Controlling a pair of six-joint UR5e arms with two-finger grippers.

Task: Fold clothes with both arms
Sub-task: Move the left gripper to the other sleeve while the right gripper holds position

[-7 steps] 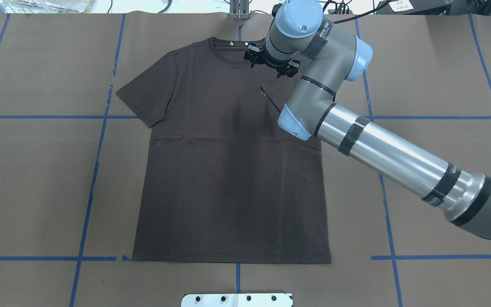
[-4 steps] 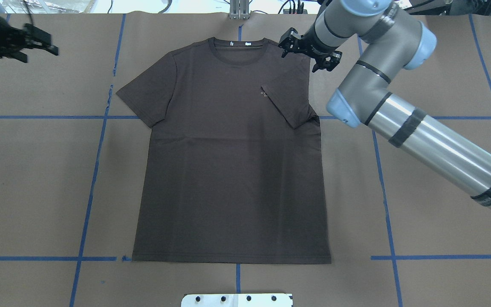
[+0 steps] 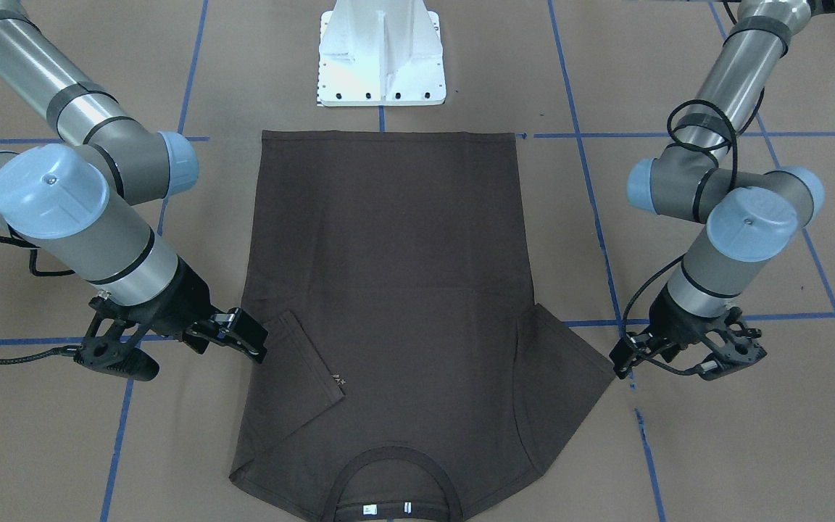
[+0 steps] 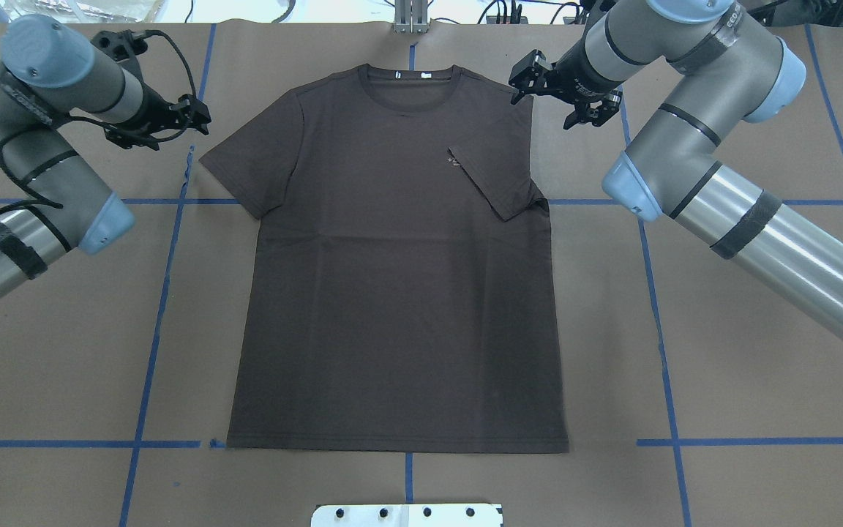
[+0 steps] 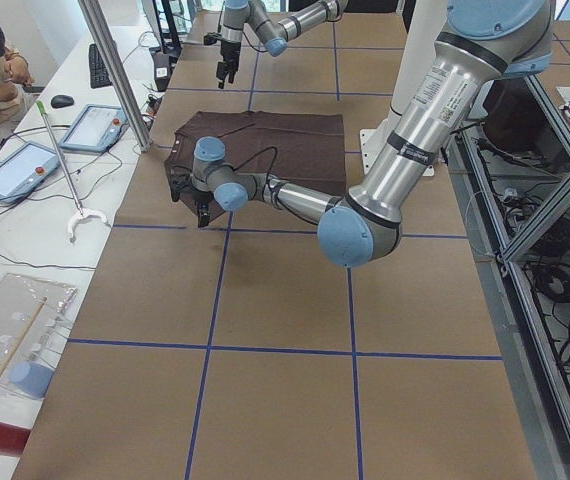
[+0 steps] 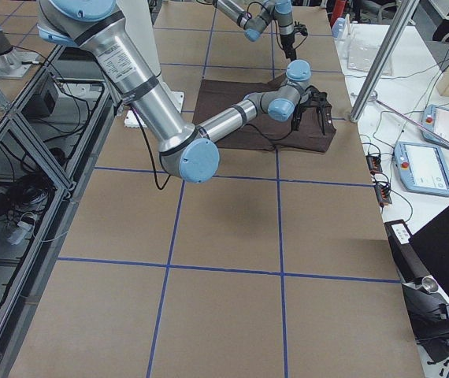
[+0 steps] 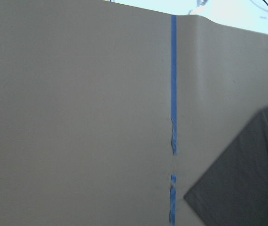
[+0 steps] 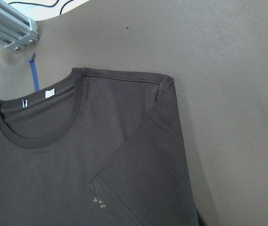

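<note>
Here's the shirt (image 4: 399, 293), flat and face up in the middle of the counter (image 4: 63, 351). Its long axis runs straight out from the robot, with the collar (image 4: 410, 91) at the far edge and the hem (image 4: 396, 443) close to the base. The sleeve on the robot's right (image 4: 498, 172) lies folded in over the chest, its corner up by the little logo (image 4: 454, 161). The left sleeve (image 4: 253, 168) is spread out flat, pointing at the left gripper (image 4: 169, 124). That gripper hovers just off the sleeve tip with its jaws spread, holding nothing and not touching cloth. The right gripper (image 4: 560, 99) hangs beside the right shoulder, jaws spread too and also empty. By the look of it this is thin, limp knit: light, no stiffness, and likely to sag and drag wherever it isn't supported. The best grab looks like a stitched edge, meaning the left cuff for the matching sleeve fold. For the bigger folds, a shoulder corner and a hem corner together would suit. Each pinch should catch both layers, so the back doesn't slide away from the front.
</note>
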